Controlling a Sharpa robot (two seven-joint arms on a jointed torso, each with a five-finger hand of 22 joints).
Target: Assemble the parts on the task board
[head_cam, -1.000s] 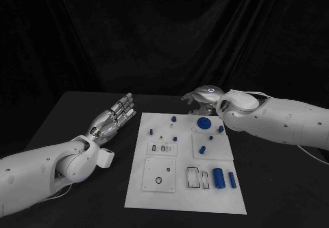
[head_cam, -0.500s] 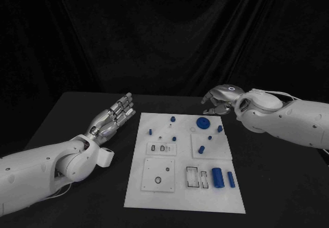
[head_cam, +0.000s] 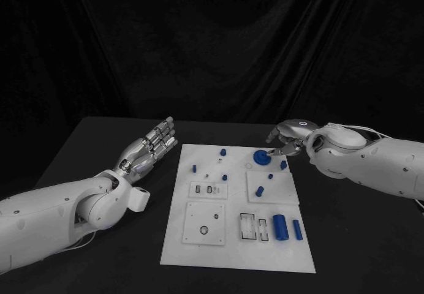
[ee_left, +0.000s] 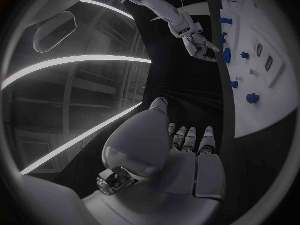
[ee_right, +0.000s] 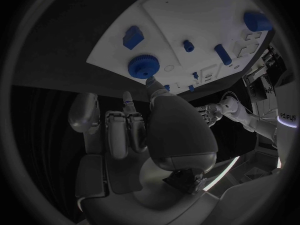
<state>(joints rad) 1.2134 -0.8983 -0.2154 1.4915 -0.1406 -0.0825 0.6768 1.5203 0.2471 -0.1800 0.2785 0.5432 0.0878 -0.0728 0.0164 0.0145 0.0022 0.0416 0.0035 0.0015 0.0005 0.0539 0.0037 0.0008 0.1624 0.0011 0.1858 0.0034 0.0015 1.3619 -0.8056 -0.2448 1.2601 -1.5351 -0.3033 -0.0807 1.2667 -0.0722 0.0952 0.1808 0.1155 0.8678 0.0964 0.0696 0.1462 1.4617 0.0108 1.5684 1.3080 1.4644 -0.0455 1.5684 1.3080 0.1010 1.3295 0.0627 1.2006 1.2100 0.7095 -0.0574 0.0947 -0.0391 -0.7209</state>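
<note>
As seen from the head camera:
Task board: white, mid-table, blue parts on it.
Left hand: beside board's left edge, fingers straight, grasping nothing.
Right hand: at far right corner, fingers curled, nothing visibly grasped.
Right wrist view: fingertip just beside blue gear.
Left wrist view: palm flat, released.

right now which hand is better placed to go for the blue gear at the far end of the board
The right hand. It sits at the task board's far right corner, fingertips close by the blue gear. The left hand is flat and open off the board's left edge, farther from it.
</note>
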